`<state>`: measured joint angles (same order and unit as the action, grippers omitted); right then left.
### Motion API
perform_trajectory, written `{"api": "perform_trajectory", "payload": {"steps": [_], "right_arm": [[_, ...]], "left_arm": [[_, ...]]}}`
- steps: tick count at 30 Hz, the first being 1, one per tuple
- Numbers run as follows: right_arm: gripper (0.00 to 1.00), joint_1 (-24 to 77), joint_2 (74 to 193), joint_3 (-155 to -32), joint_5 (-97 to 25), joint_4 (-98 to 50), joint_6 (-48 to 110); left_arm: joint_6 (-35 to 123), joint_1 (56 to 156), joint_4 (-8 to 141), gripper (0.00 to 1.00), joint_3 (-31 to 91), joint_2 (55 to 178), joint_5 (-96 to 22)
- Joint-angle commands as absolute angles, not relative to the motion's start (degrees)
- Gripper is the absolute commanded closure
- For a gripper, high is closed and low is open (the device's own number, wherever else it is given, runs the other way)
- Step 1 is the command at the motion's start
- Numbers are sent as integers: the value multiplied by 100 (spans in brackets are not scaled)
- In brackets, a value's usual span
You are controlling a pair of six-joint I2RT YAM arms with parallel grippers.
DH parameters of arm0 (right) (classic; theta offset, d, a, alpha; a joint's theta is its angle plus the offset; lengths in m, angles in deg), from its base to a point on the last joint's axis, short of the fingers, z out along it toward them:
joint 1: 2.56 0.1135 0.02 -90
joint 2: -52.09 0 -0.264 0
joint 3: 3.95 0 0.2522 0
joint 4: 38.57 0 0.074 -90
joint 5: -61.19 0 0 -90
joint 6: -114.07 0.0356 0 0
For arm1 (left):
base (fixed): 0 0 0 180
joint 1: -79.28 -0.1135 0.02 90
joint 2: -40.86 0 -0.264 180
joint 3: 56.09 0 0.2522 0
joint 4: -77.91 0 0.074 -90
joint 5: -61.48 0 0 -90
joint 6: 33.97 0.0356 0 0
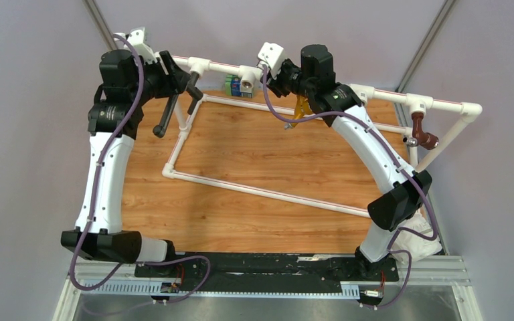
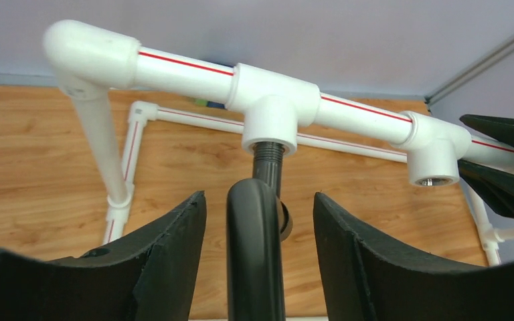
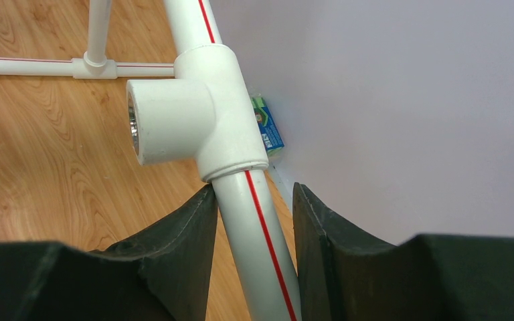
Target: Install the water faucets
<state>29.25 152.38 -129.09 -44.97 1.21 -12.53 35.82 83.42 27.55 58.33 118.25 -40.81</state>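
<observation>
White arms (image 1: 104,180), black joints (image 1: 104,245), purple cables (image 1: 136,80).

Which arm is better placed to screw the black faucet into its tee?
Left. The left arm has open jaws flanking the black faucet, whose threaded end sits in the tee. The right arm seems clamped on the white pipe.

The wall (image 3: 408,100) hugs the pipe rail (image 3: 247,227) behind; the faucet (image 2: 254,254) blocks beneath; front lies open.

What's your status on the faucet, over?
Left hand open, straddling black faucet, not touching. Faucet's thread in tee fitting. Right hand shut on white pipe. Nothing seen blocking.
</observation>
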Motion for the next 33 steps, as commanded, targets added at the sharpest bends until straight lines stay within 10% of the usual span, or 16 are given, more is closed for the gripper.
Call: {"api": "perform_trajectory", "payload": {"steps": [1,9,14,20,33], "right_arm": [[100,3233,15238,-12696,-5035,789,-696],[100,3225,15273,-12705,-5017,798,-705],[100,3225,15290,-12714,-5034,798,-696],[100,3225,15290,-12705,-5034,798,-687],[100,3225,15326,-12731,-5034,780,-687]], "left_arm": [[3397,8323,3084,37,6155,12101,-4837],[4176,8639,2838,82,6481,12313,-4813],[5127,9289,2391,88,6753,12418,-4321],[6173,9949,2003,86,6964,12611,-3661],[6060,10723,1827,46,7202,12928,-3880]]}}
